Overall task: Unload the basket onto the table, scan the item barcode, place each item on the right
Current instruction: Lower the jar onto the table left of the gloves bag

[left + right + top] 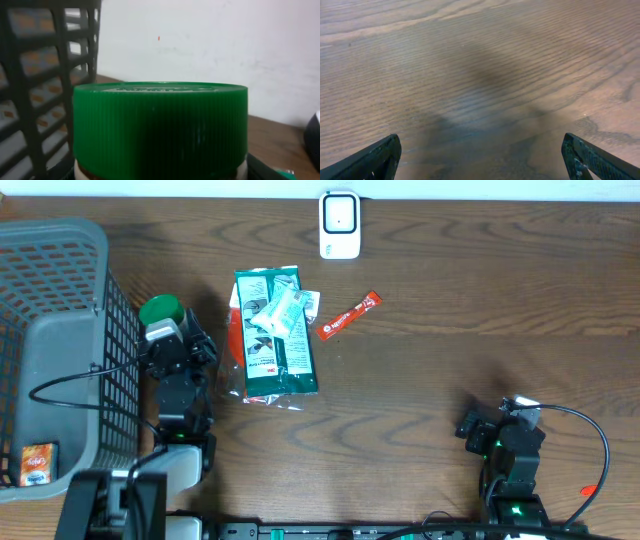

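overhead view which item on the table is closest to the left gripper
The jar with the ribbed green plastic lid, right at the left gripper; the flat green packets and thin red sachet lie farther off.

Ribbed green plastic cap, grained wood table

I see even, soft light overhead; green lid fills my left wrist view, blurred; broad soft shadow on table.

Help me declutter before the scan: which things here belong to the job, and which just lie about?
Job: scanner, green-lidded jar (likely the item, at the left gripper).
Lying about: green packets, red sachet, basket, orange pack in it.
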Motion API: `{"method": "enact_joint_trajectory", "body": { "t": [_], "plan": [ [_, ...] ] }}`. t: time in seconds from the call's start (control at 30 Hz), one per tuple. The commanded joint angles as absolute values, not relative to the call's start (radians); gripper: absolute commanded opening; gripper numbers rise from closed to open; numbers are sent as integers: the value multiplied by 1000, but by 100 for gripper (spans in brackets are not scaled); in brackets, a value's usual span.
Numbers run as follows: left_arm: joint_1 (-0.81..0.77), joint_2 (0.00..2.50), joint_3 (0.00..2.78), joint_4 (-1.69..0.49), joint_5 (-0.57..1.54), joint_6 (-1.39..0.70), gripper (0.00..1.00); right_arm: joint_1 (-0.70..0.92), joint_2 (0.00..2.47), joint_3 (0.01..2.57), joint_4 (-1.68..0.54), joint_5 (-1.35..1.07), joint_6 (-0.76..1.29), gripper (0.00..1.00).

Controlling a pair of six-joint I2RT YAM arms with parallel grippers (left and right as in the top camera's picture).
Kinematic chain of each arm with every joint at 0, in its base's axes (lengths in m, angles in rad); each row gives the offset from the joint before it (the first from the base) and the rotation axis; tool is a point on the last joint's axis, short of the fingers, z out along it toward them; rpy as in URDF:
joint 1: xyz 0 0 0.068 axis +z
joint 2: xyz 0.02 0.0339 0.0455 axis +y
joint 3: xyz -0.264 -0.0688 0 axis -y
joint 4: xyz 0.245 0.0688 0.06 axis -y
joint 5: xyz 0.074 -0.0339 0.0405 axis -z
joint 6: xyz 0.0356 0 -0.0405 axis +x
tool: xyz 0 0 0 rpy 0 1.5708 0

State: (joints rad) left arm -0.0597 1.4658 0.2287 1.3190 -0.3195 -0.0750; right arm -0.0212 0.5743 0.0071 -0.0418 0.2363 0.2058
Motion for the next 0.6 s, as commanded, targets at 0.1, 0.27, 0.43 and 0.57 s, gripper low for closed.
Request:
{"method": "enact_joint_trajectory", "body": {
  "t": [0.1,0.27,0.43,0.57],
  "plan": [
    [-56,1632,236,1451,-326,-81,13,-19,576,6,-46,265,178,99],
    [-56,1754,265,1495,-325,-80,16,-19,576,6,-49,265,178,99],
    [-56,1840,300,1495,-325,-80,15,-19,580,6,-49,266,174,99],
    [-56,1889,329,1495,-325,-80,15,-19,607,6,-47,271,175,99]
  ]
}}
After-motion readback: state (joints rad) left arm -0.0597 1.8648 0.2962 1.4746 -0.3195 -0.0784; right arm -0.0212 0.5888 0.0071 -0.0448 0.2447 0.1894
